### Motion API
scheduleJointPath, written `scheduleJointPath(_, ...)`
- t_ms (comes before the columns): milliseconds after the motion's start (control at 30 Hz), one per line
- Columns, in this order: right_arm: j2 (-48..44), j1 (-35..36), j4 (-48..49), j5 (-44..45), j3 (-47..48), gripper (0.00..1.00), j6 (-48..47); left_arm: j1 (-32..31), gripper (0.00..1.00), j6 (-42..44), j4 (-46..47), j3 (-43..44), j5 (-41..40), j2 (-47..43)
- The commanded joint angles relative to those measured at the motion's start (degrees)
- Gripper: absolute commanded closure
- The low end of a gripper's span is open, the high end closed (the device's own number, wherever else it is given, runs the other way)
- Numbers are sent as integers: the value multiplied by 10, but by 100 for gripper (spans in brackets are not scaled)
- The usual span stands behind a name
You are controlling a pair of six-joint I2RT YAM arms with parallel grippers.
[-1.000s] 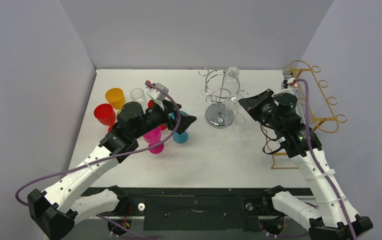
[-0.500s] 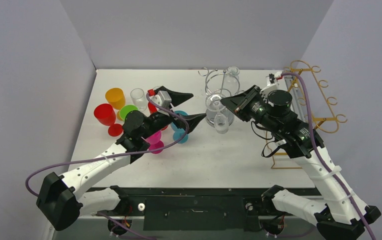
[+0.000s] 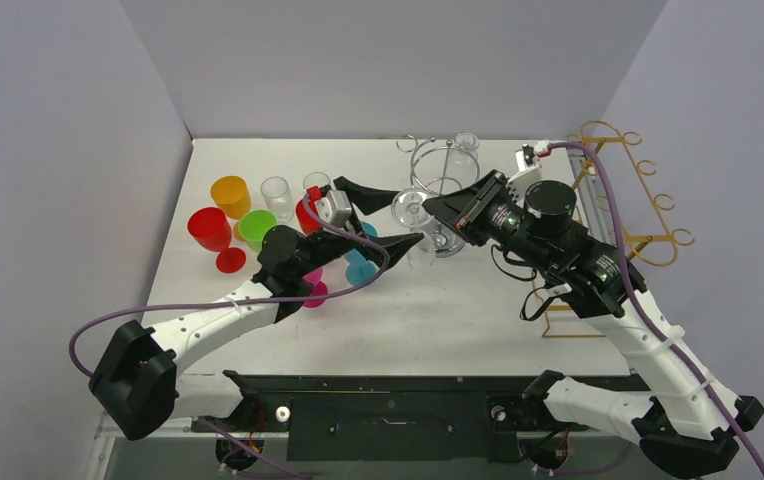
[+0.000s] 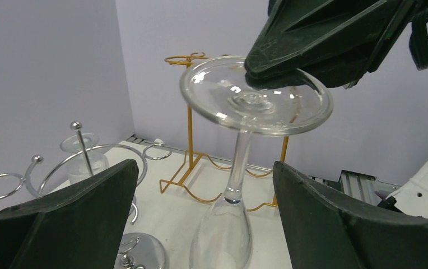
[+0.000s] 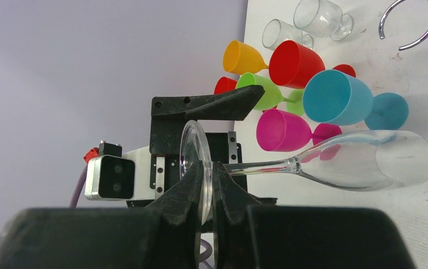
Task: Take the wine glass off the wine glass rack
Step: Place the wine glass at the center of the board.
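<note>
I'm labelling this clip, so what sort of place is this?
Probably a robot test cell: plain grey walls box in a white table, with staged props, coloured plastic goblets and a wine glass rack.

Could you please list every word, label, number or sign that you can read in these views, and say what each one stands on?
None: no text can be read in any view.
The glass, the cups, the silver rack and the gold rack show no print.
Any marks on the arms are too small to read.
</note>
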Motion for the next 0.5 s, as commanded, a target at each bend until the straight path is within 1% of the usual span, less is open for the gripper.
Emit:
scheduleJointPath(0, 9, 17, 42, 19, 36, 100, 8, -10, 14, -14, 66, 29, 40, 13)
scheduleJointPath(100, 18, 30, 43, 25, 46, 100, 6, -14, 21, -27, 84, 32, 43, 20)
scheduleJointPath(267, 28, 43, 47, 32, 55, 100, 4, -14, 38, -43, 103, 36, 36, 27)
scheduleJointPath(433, 30, 50, 46, 44, 59, 100, 2, -15, 51, -56, 112, 37, 28, 26)
scheduleJointPath(467, 30, 51, 46, 46, 58, 100, 2, -15, 55, -58, 112, 37, 27, 25)
